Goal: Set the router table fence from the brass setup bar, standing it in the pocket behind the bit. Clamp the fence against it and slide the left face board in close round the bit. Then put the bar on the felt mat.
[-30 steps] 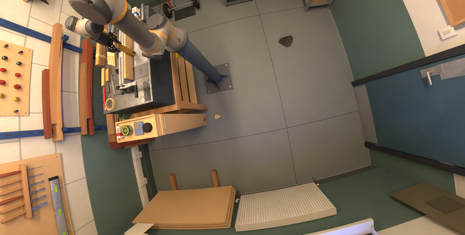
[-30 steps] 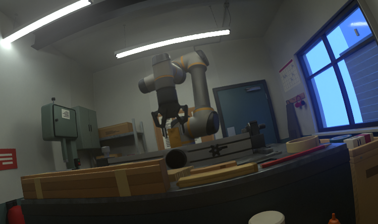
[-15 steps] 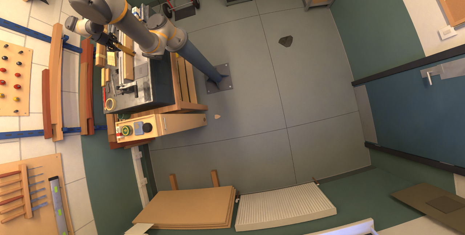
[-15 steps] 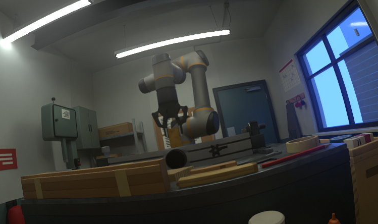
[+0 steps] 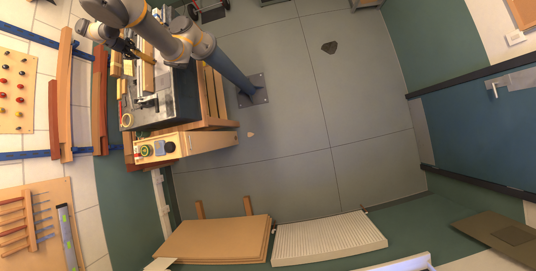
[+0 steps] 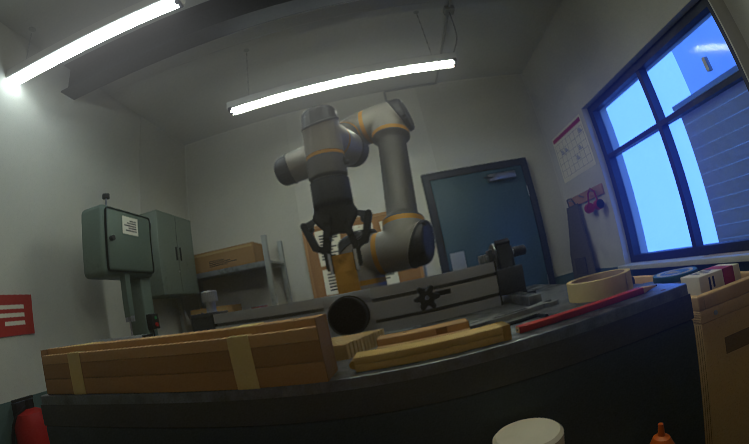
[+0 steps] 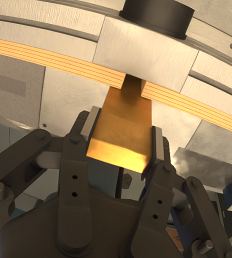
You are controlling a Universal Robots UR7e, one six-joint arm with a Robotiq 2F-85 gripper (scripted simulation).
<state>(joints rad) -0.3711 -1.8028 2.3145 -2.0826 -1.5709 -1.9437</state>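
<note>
The brass setup bar (image 7: 123,130) stands upright on the router table, its far end reaching into the gap between the two wooden face boards of the fence (image 7: 142,52). My gripper (image 7: 123,140) comes down over the bar from above, and its two fingers are closed on the bar's upper end. The left face board (image 7: 57,63) and the right face board (image 7: 192,105) run along the fence on either side of the bar. A black dust port (image 7: 157,15) sticks out of the back of the fence. The bit and the pocket are hidden by the bar.
A long wooden crate (image 6: 189,356) lies on the near edge of the table, with loose wooden strips (image 6: 432,339) beside it. A roll of tape (image 6: 598,284) and a red pencil (image 6: 581,309) lie toward the window side. The fence clamp (image 6: 504,257) stands at the fence's far end.
</note>
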